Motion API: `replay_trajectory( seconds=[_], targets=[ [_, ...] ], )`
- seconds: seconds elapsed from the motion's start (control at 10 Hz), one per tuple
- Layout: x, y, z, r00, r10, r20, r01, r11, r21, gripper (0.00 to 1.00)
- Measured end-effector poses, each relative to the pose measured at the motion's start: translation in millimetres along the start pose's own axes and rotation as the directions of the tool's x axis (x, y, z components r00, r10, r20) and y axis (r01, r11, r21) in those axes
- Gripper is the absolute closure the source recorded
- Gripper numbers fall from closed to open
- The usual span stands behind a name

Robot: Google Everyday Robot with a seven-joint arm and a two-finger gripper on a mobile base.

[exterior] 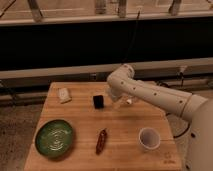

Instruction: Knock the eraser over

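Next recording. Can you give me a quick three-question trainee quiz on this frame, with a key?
1. True or false: in the picture, the eraser sits on the table between the pale lump and the gripper.
2. What is at the table's front left? A) green plate B) white cup C) pale lump
3. Fill in: in the picture, the gripper and the white cup are both to the eraser's ____.
Key: 1 true; 2 A; 3 right.

Arm (160, 95) extends from R, elbow (123, 78) bent, hand (120, 102) pointing down mid-view.
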Motion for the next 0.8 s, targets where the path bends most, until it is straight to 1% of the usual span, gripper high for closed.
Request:
replay_trajectory(
  seconds=[0.2, 0.3, 0.4, 0.6, 0.7, 0.8],
  targets=[
    [0, -7, 3, 1.000, -0.010, 0.010, 0.010, 1.000, 0.004, 0.52],
    [-2, -12, 6, 1.000, -0.018, 0.016, 0.018, 1.000, 0.005, 0.65],
    [-3, -15, 7, 1.000, -0.022, 0.020, 0.022, 1.000, 0.006, 0.72],
    [-7, -20, 9, 0.999, -0.033, 0.027, 0.033, 0.999, 0.008, 0.92],
    [-6, -22, 10, 0.999, -0.039, 0.033, 0.039, 0.999, 0.010, 0.98],
    [-10, -26, 11, 0.998, -0.049, 0.038, 0.048, 0.999, 0.011, 0.99]
  ],
)
